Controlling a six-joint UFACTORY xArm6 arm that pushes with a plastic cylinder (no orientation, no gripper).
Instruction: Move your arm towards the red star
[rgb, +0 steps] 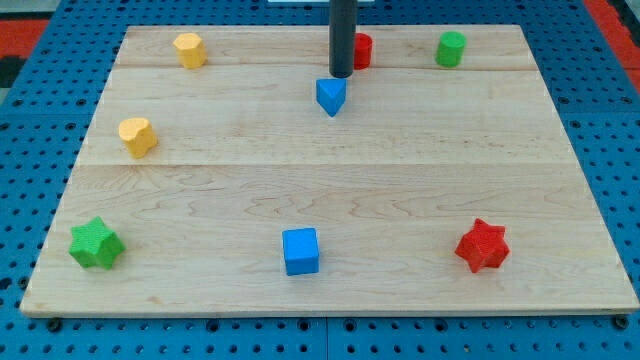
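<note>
The red star (482, 245) lies near the view's bottom right of the wooden board (400, 170). My tip (341, 75) is at the view's top centre, just above a blue triangular block (331, 96) and far from the red star. A red block (362, 50) sits right behind the rod, partly hidden by it.
A green cylinder (450, 48) is at the top right. Two yellow blocks sit at the top left (189, 49) and the left (137, 136). A green star (96, 243) is at the bottom left. A blue cube (300, 251) is at the bottom centre.
</note>
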